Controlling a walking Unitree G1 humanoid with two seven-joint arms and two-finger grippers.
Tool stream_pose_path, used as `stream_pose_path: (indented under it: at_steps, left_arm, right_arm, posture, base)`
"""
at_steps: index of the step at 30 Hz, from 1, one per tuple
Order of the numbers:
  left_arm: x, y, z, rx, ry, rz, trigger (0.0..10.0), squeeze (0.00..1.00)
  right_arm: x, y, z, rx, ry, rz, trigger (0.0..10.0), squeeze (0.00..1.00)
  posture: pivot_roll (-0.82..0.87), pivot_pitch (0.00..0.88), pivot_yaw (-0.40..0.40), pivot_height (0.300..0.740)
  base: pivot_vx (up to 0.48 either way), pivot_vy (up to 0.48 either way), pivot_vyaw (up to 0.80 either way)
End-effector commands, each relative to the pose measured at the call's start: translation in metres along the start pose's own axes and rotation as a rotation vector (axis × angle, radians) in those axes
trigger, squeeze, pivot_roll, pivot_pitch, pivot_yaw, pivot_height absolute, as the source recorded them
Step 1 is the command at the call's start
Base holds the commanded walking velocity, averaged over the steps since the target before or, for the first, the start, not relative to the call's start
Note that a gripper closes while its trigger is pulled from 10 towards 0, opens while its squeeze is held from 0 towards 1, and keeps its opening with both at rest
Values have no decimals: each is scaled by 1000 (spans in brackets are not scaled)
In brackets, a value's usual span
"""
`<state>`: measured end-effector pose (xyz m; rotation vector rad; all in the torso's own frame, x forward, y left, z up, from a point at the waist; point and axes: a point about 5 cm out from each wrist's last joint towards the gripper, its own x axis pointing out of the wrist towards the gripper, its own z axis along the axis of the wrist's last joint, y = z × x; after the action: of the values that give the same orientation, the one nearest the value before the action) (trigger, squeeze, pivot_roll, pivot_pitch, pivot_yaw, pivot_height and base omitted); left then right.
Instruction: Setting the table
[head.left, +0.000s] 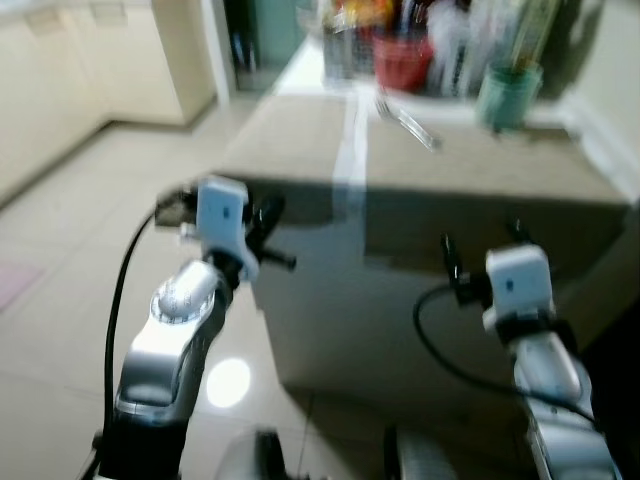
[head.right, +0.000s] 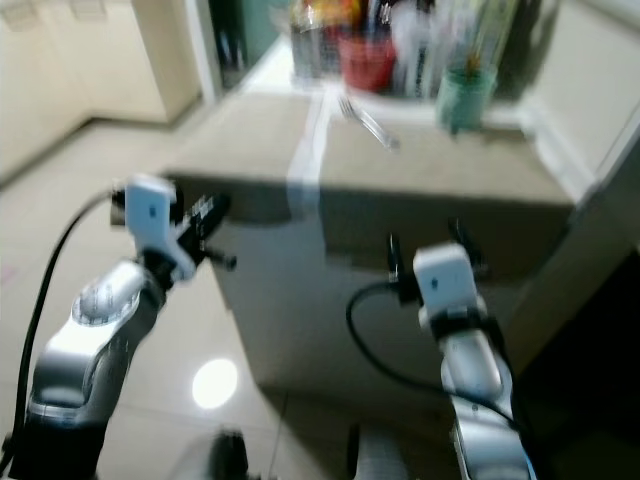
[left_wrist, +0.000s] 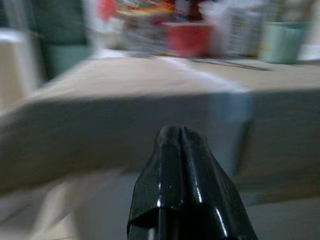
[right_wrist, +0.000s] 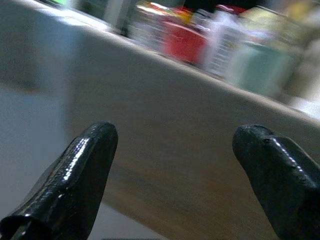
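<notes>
A beige table (head.left: 450, 170) with a pale stripe down its top stands in front of me, and the picture is blurred. A shiny utensil (head.left: 405, 122) lies on it near the far end. My left gripper (left_wrist: 180, 137) is raised at the table's near left corner, its fingers pressed together with nothing between them. My right gripper (right_wrist: 175, 145) is held up before the table's front side, fingers (right_wrist: 82, 165) wide apart and empty. The right gripper is below the level of the tabletop.
A green cup (head.left: 510, 93), a red container (head.left: 400, 58) and several blurred bottles and packets crowd the table's far edge. Glossy tiled floor (head.left: 70, 230) lies to the left, bordered by cream cabinets (head.left: 90, 70). A dark doorway (head.left: 255, 40) is at the back.
</notes>
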<state>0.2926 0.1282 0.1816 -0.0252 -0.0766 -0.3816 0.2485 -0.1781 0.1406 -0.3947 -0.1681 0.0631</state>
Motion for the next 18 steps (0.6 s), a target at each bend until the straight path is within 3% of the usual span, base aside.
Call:
stream_pose_path:
  at_steps: [1,5,18]
  left_arm:
    - [-2,4,-7,4,39,26,10000,0]
    - [-2,5,-7,1,41,36,10000,0]
    - [-2,5,-6,5,36,34,10000,0]
  right_arm:
    - [1,1,0,12,9,-2,10000,0]
    - [3,-2,0,26,18,-14,10000,0]
    - [3,-2,-2,37,23,-23,10000,0]
  posture:
    - [-173,0,54,619]
    - [-173,0,54,628]
    - [-171,3,53,681]
  base:
    - [0,0,-575]
    - [0,0,-498]
    - [0,0,0]
